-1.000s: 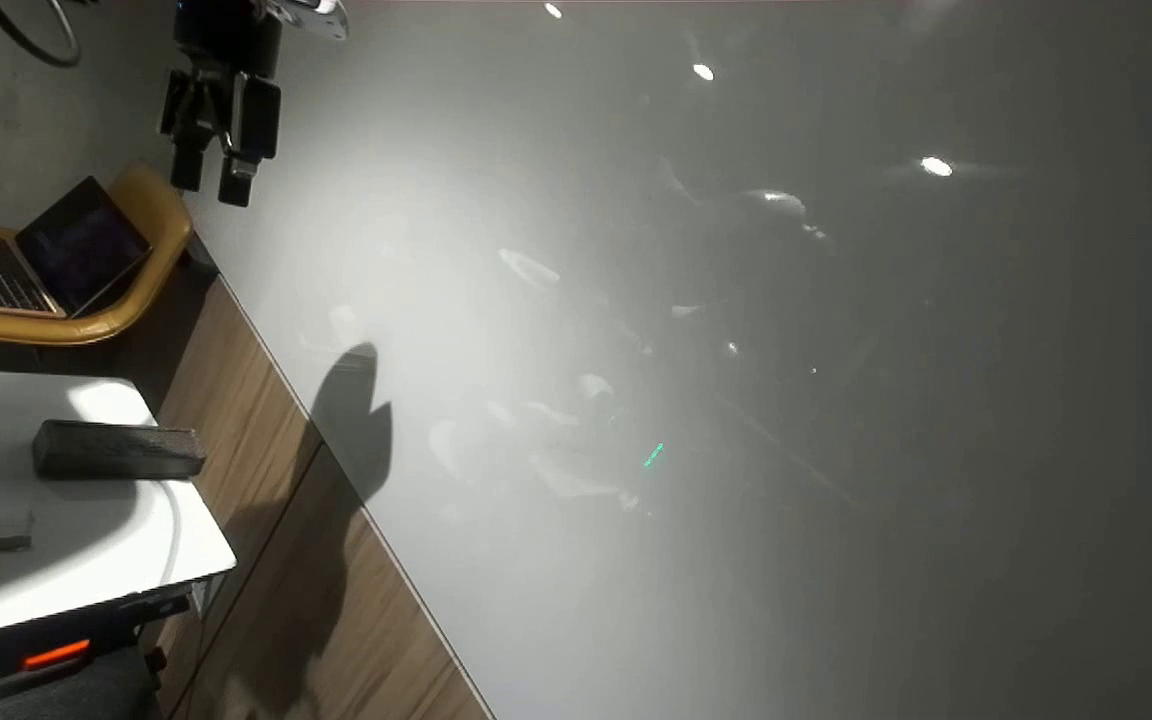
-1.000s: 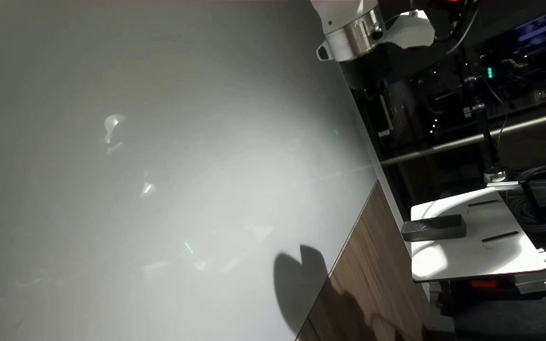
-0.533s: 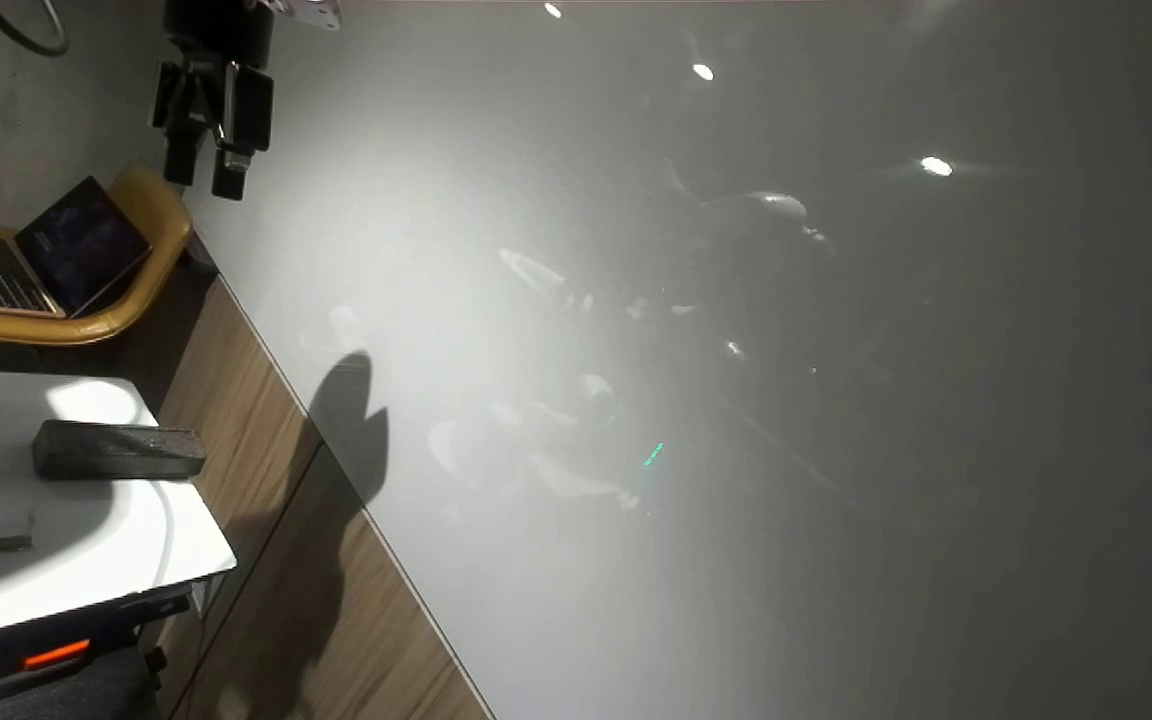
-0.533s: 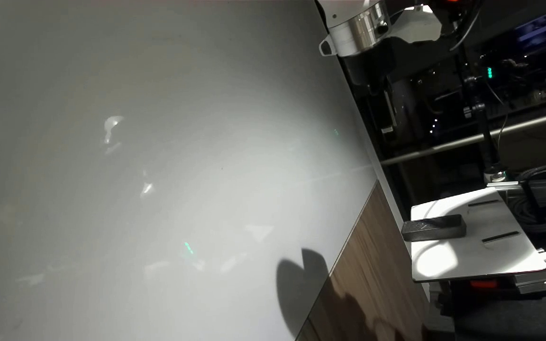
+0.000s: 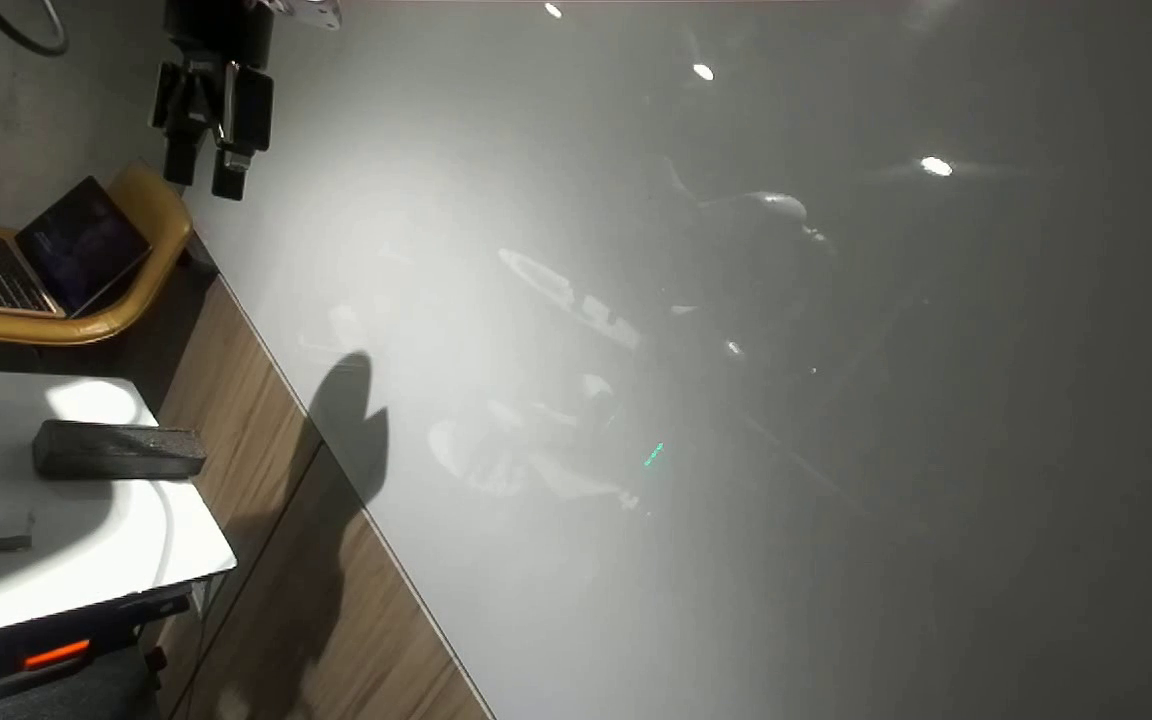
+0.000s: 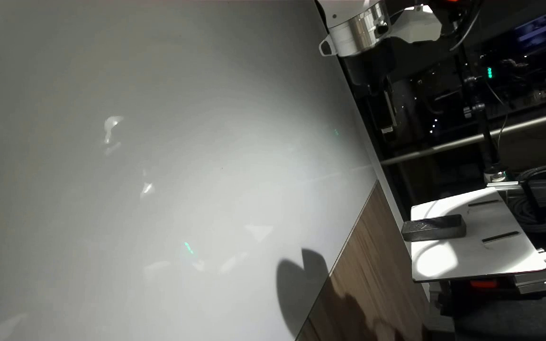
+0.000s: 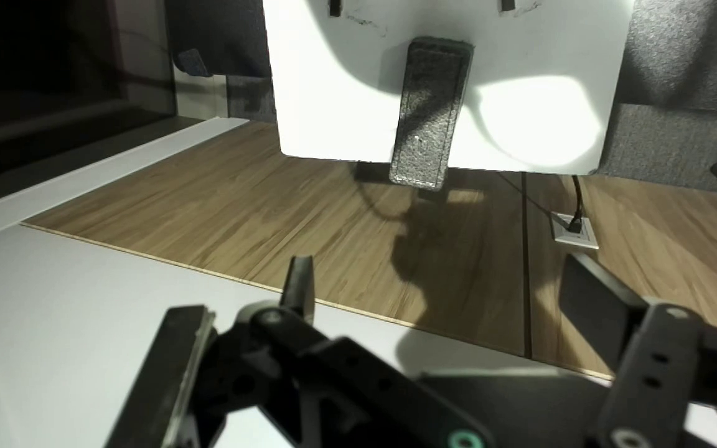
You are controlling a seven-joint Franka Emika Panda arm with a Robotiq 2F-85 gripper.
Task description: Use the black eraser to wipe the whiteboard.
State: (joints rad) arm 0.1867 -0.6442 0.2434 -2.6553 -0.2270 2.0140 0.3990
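Black, finely pebbled, a line like stitching along its border: the black eraser [image 7: 430, 112], an oblong block with rounded corners. Lies flat on the white desk [image 7: 333, 130], crosswise to one edge, one end jutting past it. In the wrist view it sits between that edge's two corners, slightly nearer the left. Farther in, two narrow slots [image 6: 500, 237]; bright light pools by the right corner. Gripper [image 5: 204, 178] well apart from the desk's edges, fingers spread wide, holding nothing. Beyond the overhung edge, brown wood-grain panelling [image 7: 240, 205] with a white outlet [image 7: 585, 239] and black plug [image 7: 575, 225], then the whiteboard [image 5: 736, 560]: glossy, grey-white, glints scattered; a notched shadow [image 5: 351, 430] crosses both. In an exterior view, off another edge, an open laptop [image 5: 86, 240] on a mustard chair [image 5: 161, 215]. Eraser dull: inner end shaded, overhanging end lit greyish.
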